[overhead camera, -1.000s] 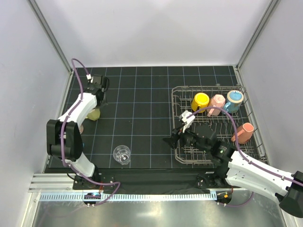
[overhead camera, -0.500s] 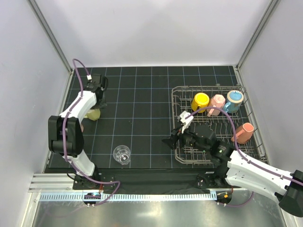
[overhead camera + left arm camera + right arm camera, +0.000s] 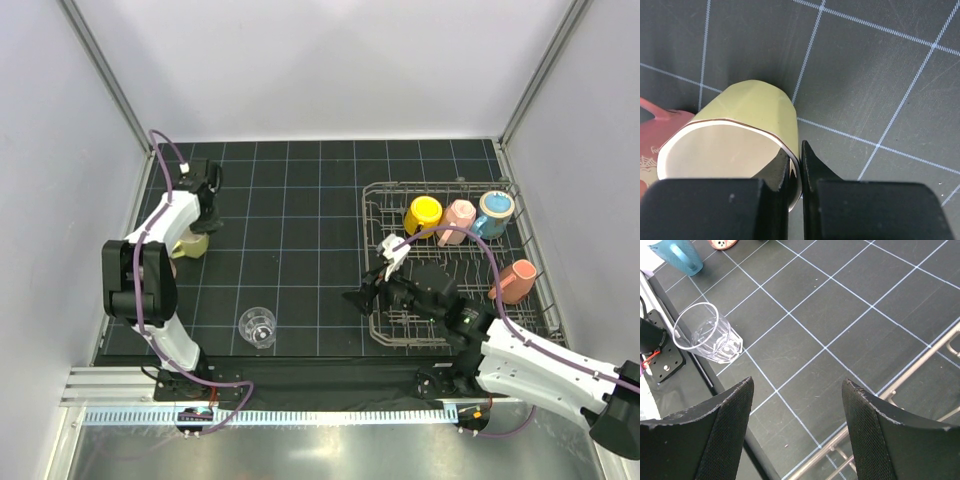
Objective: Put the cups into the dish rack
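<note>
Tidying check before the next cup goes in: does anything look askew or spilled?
The salmon mug stands upside down by the right wall of the dish rack like the other mugs there. No spill or damage shows.

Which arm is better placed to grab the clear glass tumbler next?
Probably right: the right gripper is open and empty facing the clear glass tumbler; the left gripper is shut on the pale yellow mug.

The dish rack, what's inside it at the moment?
The dish rack holds an orange-yellow mug, a pink mug and a blue mug along its far side, and a coral mug at the right. The right arm covers its near left part; anything there is hidden.
</note>
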Robot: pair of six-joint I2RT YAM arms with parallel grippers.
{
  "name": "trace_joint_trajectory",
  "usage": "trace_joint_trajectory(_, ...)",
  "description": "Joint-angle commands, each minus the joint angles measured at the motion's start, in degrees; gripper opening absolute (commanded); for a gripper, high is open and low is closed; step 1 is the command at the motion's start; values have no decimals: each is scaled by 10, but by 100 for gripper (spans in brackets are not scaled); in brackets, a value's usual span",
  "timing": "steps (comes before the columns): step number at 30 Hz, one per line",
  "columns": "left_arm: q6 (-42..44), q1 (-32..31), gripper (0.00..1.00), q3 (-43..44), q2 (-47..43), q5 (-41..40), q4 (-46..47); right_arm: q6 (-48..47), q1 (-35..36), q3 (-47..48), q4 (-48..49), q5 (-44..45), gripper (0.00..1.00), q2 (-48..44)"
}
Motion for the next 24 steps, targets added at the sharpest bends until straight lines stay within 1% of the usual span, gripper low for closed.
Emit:
trace_joint_trajectory(1, -21, 3, 0, 29, -10, 36, -4, -3, 4, 12, 19, 21, 72, 10)
trace_joint_trajectory(2, -37, 3, 0, 36, -13, 45, -11, -3, 4, 18, 7, 22, 72, 18)
trace_joint_trajectory(4, -55, 2, 0, 56, -27, 89, -25, 1, 4, 45, -13, 50, 72, 48)
trace_joint_trajectory(5, -73, 0, 0, 70, -47, 104, -32, 4, 4, 55, -43, 59, 72, 56)
trace_joint_trajectory(6, -87, 0, 0, 73, -64, 141, -33, 7, 3, 63, -53, 61, 72, 61)
trace_joint_trajectory(7, -101, 0, 0, 75, -80, 157, -33, 8, 3, 73, -60, 61, 72, 65)
trace_joint_trajectory(9, -140, -6, 0, 70, -117, 202, -26, 9, 5, 79, -74, 59, 72, 59)
trace_joint_trajectory(10, -151, -10, 0, 67, -152, 239, -24, 9, 5, 79, -75, 58, 72, 54)
trace_joint_trajectory(11, -163, -18, 0, 60, -174, 256, -21, 11, 5, 79, -80, 55, 72, 42)
trace_joint_trajectory(12, -185, -22, 0, 57, -192, 274, -15, 11, 5, 79, -83, 54, 73, 36)
trace_joint_trajectory(13, -200, -24, 0, 52, -232, 317, -11, 9, 4, 82, -87, 48, 75, 32)
trace_joint_trajectory(14, -216, -25, 0, 46, -254, 336, -4, 9, 5, 85, -96, 47, 77, 24)
trace_joint_trajectory(15, -256, -29, 0, 22, -275, 358, 24, 9, 5, 89, -99, 34, 83, 20)
trace_joint_trajectory(16, -277, -29, 0, 7, -321, 375, 40, 9, 5, 91, -99, 32, 86, 16)
trace_joint_trajectory(17, -300, -29, 0, -7, -342, 412, 61, 10, 6, 93, -94, 7, 89, 11)
trace_joint_trajectory(18, -326, -29, 0, -42, -366, 426, 81, 19, 7, 94, -89, -1, 93, 8)
trace_joint_trajectory(19, -380, -29, 0, -61, -388, 435, 132, 23, 7, 98, -82, -21, 94, 7)
trace_joint_trajectory(20, -420, -29, 0, -86, -435, 458, 164, 29, 7, 101, -67, -34, 95, 12)
trace_joint_trajectory(21, -456, -30, 0, -111, -457, 470, 202, 34, 8, 109, -60, -46, 96, 15)
trace_joint_trajectory(22, -492, -30, 0, -156, -475, 484, 247, 47, 11, 115, -53, -58, 97, 21)
trace_joint_trajectory(23, -560, -30, 0, -172, -508, 494, 304, 54, 13, 121, -39, -75, 98, 28)
trace_joint_trajectory(24, -580, -30, 0, -183, -521, 505, 319, 59, 16, 134, -32, -86, 99, 42)
